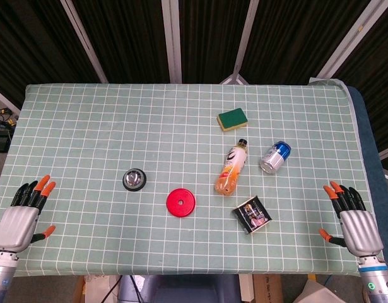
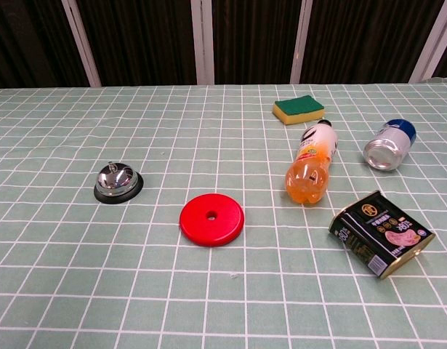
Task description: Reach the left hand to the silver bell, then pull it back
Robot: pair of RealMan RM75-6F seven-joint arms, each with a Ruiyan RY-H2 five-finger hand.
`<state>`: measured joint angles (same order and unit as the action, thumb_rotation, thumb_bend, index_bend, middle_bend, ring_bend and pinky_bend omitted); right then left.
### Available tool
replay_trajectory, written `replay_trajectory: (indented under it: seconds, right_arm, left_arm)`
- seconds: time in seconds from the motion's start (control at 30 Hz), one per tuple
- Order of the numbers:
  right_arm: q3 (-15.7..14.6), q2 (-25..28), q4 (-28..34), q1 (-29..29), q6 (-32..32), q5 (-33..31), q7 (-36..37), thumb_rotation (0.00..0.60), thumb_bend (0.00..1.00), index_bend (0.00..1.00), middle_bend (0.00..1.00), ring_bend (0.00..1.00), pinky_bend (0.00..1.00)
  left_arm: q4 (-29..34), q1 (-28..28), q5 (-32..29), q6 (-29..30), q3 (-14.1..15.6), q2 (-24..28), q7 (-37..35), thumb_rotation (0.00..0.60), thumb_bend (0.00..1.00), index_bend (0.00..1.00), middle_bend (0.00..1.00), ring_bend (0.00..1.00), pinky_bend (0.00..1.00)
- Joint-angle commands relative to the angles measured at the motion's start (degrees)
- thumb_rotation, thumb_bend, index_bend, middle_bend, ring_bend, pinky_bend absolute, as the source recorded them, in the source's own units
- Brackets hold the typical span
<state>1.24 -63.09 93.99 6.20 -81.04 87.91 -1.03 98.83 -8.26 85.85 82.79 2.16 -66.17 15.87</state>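
Observation:
The silver bell (image 1: 135,179) on its black base stands left of the table's centre, and the chest view shows the bell (image 2: 118,181) at middle left. My left hand (image 1: 20,218) lies at the near left corner, fingers spread, holding nothing, well to the left of and nearer than the bell. At the near right corner my right hand (image 1: 353,221) also has its fingers apart and holds nothing. Neither hand appears in the chest view.
A red disc (image 1: 181,202) lies right of the bell. An orange drink bottle (image 1: 231,168), a blue-topped can (image 1: 274,157) and a dark packet (image 1: 252,214) lie on the right half. A green sponge (image 1: 232,118) sits farther back. The checked cloth (image 1: 86,126) covers the table.

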Motion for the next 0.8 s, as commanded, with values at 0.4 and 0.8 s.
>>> replay_trajectory:
  seconds: [0.4,0.8]
  right_arm:
    - [0.04,0.18,0.04,0.02,0.11,-0.15,0.5,0.6,0.22,0.0,0.0,0.0,0.0]
    - [0.08,0.37,0.08,0.1,0.27,-0.23,1.16,0.6,0.22,0.0,0.0,0.0,0.0]
  left_arm:
    - [3.71,-11.63,-7.28,-15.83,-6.02,-3.36,11.96,0.6,0.64,0.0,0.0,0.0,0.0]
    - [2.4,-20.06,-19.9,-22.71,-10.17,-11.7,25.44,0.6,0.65,0.0,0.0,0.0,0.0]
